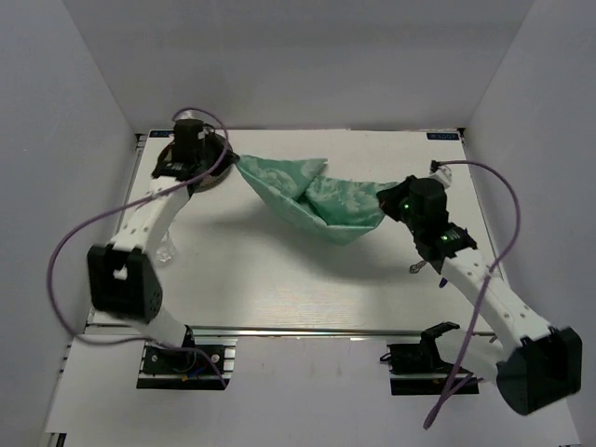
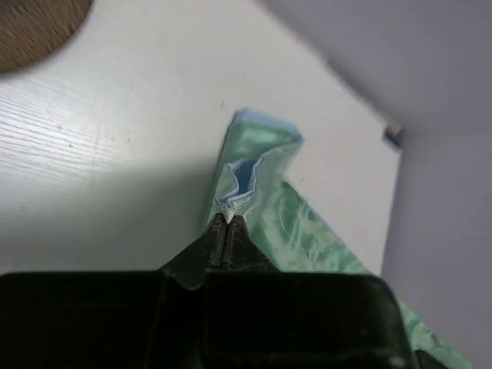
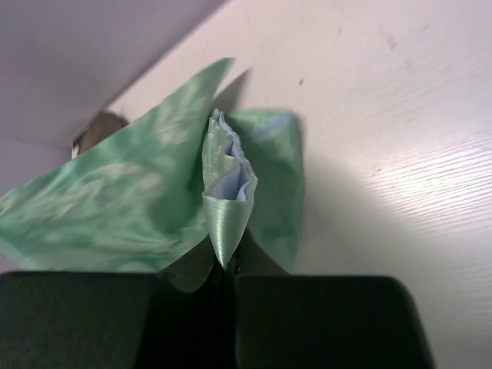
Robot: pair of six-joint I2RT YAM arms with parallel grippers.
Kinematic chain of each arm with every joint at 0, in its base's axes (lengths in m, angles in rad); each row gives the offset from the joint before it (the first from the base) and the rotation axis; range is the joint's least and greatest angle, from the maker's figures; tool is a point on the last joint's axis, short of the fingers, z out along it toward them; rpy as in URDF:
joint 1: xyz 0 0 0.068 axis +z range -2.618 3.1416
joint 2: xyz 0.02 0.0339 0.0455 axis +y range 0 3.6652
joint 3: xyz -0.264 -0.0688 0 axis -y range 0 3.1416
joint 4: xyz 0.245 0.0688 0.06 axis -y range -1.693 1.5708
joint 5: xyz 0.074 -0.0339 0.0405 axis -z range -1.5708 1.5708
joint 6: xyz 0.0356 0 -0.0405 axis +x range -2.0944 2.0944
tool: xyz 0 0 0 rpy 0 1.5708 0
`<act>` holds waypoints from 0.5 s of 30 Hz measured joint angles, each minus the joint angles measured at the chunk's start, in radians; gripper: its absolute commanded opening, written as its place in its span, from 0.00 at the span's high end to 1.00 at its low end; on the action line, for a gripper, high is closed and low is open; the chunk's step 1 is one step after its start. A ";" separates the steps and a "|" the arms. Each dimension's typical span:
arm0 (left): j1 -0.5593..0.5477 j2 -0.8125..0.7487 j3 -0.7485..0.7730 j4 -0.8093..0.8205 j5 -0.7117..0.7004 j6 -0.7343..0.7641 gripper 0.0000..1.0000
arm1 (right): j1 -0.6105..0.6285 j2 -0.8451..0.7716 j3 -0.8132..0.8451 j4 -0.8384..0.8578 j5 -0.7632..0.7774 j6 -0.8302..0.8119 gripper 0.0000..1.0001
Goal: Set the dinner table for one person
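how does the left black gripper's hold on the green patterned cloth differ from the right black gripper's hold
The left gripper pinches the tip of a corner of the green patterned cloth; the right gripper clamps a thicker rolled fold. The left gripper's end sits nearer the white dinner table's far edge than the right gripper's. Both are shut on the lifted cloth.

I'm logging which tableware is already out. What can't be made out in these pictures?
- Round brown item: cut off by the corner in the left wrist view; mostly under the left gripper in the top view.
- Small utensil: top view, partly under the right arm, too small to tell its kind.
- Clear object beside the left arm: top view, too faint to identify.
- Dinner table beneath the green placemat: top view, covered by cloth.
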 measured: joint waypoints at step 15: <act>0.007 -0.449 0.038 -0.269 -0.210 -0.196 1.00 | -0.080 -0.105 0.357 -0.363 0.114 -0.127 1.00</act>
